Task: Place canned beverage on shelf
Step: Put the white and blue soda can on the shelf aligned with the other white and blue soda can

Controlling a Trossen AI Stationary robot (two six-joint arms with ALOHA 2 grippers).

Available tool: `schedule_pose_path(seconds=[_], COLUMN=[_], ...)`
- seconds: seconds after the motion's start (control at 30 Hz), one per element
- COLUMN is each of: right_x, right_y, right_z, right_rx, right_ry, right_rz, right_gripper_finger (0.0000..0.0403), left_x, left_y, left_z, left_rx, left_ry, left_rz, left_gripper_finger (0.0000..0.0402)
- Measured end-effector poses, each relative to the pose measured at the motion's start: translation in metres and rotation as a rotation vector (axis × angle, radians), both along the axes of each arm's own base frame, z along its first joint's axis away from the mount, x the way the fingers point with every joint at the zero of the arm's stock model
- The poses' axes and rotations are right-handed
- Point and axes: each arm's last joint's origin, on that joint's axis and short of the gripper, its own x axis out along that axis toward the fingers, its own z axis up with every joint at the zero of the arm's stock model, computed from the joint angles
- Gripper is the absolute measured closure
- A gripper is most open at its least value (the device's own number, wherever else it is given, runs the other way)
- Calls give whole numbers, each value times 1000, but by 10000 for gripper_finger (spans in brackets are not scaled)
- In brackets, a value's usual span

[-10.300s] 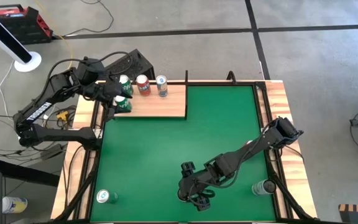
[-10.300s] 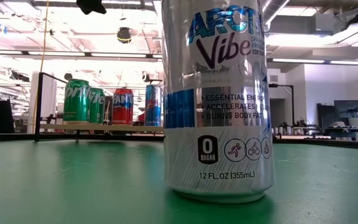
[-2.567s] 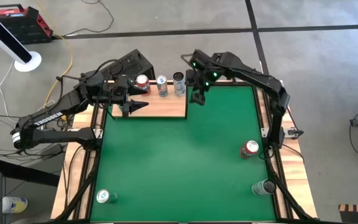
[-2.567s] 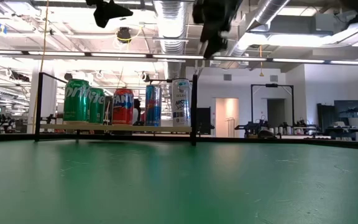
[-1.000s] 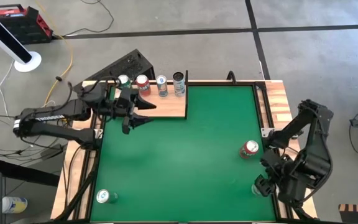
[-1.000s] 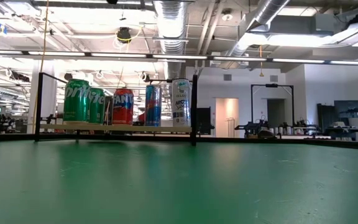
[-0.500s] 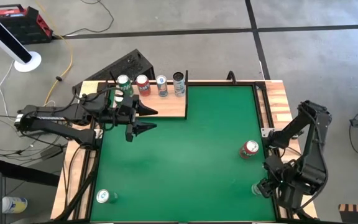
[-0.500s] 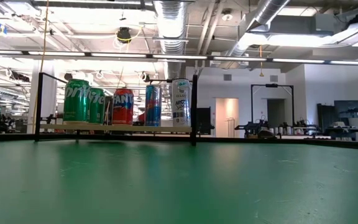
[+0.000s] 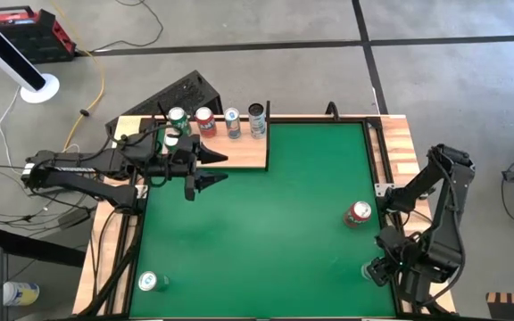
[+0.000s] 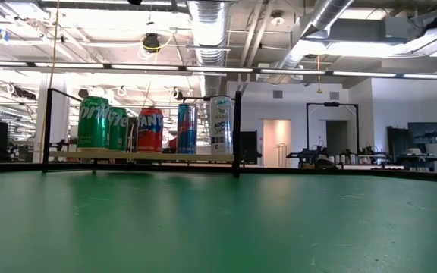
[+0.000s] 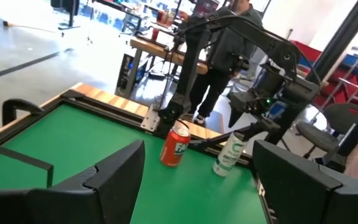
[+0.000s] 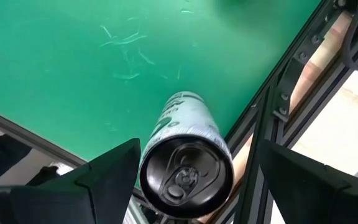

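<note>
Pale wood shelf (image 9: 230, 150) at the far left already carries a row of cans, while the right gripper (image 9: 380, 270), fingers spread, hangs over a white can (image 12: 182, 155) at the near right edge, apparently lining up to grasp it.

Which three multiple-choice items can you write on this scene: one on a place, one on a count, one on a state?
1. Where is the right gripper?
A. at the pale can
B. over the shelf
C. beside the left gripper

2. How many cans stand on the shelf?
A. three
B. five
C. seven

3. How is the left gripper?
A. open and empty
B. shut on a can
C. shut and empty

Answers: 1 A, its wrist view shows the pale can between its fingers. 2 B, the high view shows five tops there. 3 A, its fingers stand apart with nothing between them.
</note>
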Motion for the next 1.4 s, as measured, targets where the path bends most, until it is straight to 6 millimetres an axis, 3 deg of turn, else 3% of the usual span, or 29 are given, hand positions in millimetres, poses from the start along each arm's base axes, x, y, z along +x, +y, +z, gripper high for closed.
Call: schedule_pose_path(seconds=[0.67,1.0,1.4], right_x=[5,2,1], right_y=[5,9,10], right_z=[-1,-23,-23], right_rx=[60,86,130], right_ry=[-27,19,83], right_rz=[-8,0,2], right_gripper_finger=[56,56,59], left_x=[0,0,0], left_y=[0,0,1], left_z=[0,0,0], left_rx=[76,76,75], left_ry=[5,6,7], left_rz=[7,7,34], left_gripper_finger=[118,118,118])
